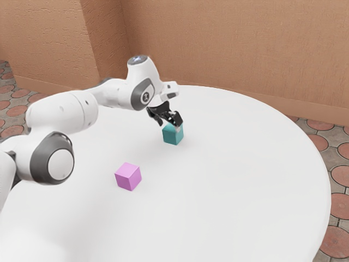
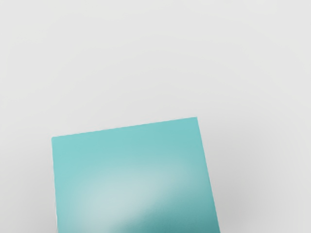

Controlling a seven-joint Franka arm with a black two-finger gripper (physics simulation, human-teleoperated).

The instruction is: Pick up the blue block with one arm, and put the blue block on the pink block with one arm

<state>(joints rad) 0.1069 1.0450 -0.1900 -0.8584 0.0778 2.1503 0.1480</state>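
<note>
— What's the setting?
— A round white surface [image 1: 245, 164] in a room with rough terracotta walls [image 1: 245, 43] and a reddish tiled floor [image 1: 338, 153].
— Room to move?
— Plenty. Both blocks lie well in from the rim, with bare surface all around them.
— And the blue block [image 1: 173, 135] [image 2: 136, 179]?
— A teal-tinted cube near the middle, directly under the gripper [image 1: 169, 121]. The pink block [image 1: 128, 176] sits apart from it, nearer the camera. Whether the gripper has clamped the cube, I cannot tell.

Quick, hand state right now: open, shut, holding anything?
Hand: cannot be told; it is down at the top of the blue block, which sits on the table.
</note>
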